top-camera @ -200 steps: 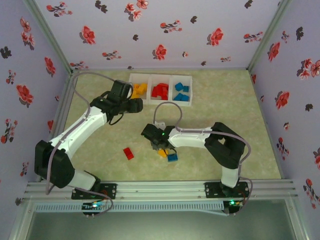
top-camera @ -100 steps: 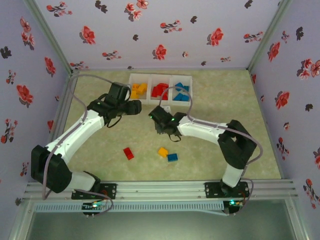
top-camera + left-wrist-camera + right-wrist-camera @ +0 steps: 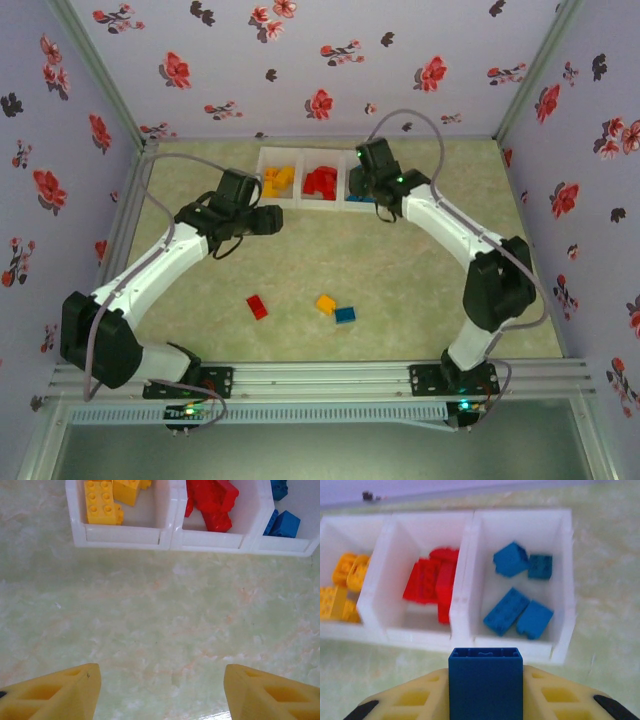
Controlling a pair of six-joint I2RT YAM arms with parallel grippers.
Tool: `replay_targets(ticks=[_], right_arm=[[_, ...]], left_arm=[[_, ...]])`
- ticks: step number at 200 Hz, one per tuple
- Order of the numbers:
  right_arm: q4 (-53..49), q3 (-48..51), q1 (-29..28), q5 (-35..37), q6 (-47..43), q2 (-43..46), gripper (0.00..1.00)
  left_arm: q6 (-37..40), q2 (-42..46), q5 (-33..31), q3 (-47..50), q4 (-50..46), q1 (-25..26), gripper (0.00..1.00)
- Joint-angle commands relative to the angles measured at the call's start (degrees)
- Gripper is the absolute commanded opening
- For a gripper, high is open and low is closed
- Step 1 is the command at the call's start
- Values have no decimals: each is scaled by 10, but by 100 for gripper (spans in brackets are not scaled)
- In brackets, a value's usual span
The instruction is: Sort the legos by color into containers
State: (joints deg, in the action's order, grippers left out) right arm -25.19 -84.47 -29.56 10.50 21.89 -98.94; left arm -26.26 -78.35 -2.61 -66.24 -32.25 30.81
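Observation:
Three joined white containers (image 3: 340,160) stand at the back of the table, holding yellow bricks (image 3: 277,181), red bricks (image 3: 320,182) and blue bricks (image 3: 517,605). My right gripper (image 3: 485,690) is shut on a blue brick (image 3: 485,682), held just in front of the blue container (image 3: 562,580); from above that gripper (image 3: 366,190) hangs over the bins' right end. My left gripper (image 3: 159,695) is open above bare table in front of the yellow container (image 3: 120,532), with nothing between its fingers. On the table lie a red brick (image 3: 257,306), a yellow brick (image 3: 325,303) and a blue brick (image 3: 345,314).
Flowered purple walls close in the table (image 3: 420,250) on three sides. A metal rail (image 3: 320,378) carrying both arm bases runs along the near edge.
My right arm lifted a blue brick from the loose pile near the front and swung it back to the blue container. The left gripper barely moved.

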Motion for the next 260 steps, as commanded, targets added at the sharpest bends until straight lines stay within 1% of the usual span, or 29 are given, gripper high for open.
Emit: replay_targets(ticks=[1,47,61,71,90,96,127,169,214,238,260], right_arm=[[-3,-53,23,-28,-38,-62,35],[-23,-175,57,-66,-39,-184,37],[-39,-211,62,-72,-38,-215,46],[-59,-242,64,-75,-38,-234,50],[-62,-248,65,-80,-38,-238,57],[-60,-245,65,-81,-38,-233,57],[-44,-193,65,-80,-37,-193,58],[-10,-83,65,-85,-28,-103,59],[63,81,61,-125,16,8,62],[74,137,52,-129,18,48,63],[69,174,44,-119,19,69,63]], left_arm=[[0,17,11,4,-11,3,67],[-2,23,13,-3,-22,8,66],[-3,25,11,-2,-22,8,67],[-5,24,12,-1,-23,9,67],[-5,25,12,1,-23,12,68],[-6,26,11,3,-23,13,68],[-7,25,11,6,-19,19,68],[-15,16,11,13,-14,42,70],[-21,13,-10,36,-39,103,71],[-56,11,-32,52,-53,140,71],[-106,6,-38,72,-55,168,71]])
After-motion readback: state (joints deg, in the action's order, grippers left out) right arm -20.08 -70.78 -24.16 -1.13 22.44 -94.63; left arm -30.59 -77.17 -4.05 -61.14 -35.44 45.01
